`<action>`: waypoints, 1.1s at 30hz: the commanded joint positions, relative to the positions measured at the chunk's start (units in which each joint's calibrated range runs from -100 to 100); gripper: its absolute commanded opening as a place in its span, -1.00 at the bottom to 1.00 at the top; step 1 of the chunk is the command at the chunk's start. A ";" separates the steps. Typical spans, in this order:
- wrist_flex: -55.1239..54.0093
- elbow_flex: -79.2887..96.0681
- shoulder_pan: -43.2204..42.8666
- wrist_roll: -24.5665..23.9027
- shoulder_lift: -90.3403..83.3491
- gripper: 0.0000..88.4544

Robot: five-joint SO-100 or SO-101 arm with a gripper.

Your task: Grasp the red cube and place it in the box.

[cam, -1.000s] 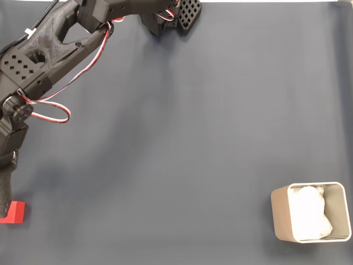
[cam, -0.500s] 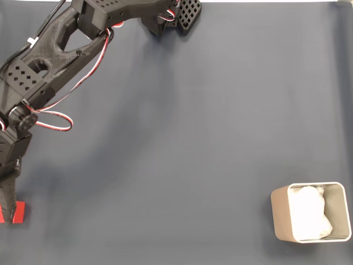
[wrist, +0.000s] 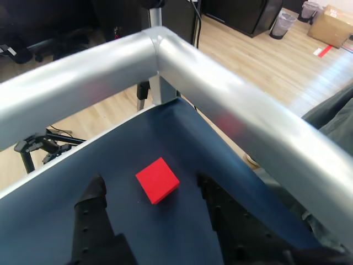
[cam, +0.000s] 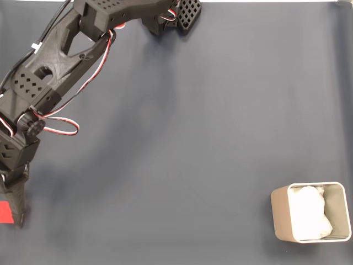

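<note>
The red cube [wrist: 158,180] lies on the dark blue mat close to the table's corner. In the wrist view it sits between the two black fingers [wrist: 95,190] of my gripper [wrist: 150,185], which is open and apart from the cube on both sides. In the fixed view the cube [cam: 5,212] shows at the left edge, with part of it covered by a finger of the gripper [cam: 12,220] on its right. The beige box [cam: 279,215] with white paper [cam: 310,214] inside stands at the lower right, far from the gripper.
A silver metal frame rail [wrist: 220,105] runs around the table corner just beyond the cube. The arm's base [cam: 165,16] sits at the top of the fixed view, and the arm [cam: 55,61] stretches down the left side. Dark mat [cam: 193,138] spreads between cube and box.
The arm has stretched further down the left side and the gripper has come down around the cube. Less of the cube now shows in the fixed view.
</note>
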 commanded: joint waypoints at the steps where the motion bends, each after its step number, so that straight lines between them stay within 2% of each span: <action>1: -2.40 0.24 -0.68 -0.73 -2.58 -0.13; 33: -9.03 3.80 -1.10 -1.03 -0.50 -0.10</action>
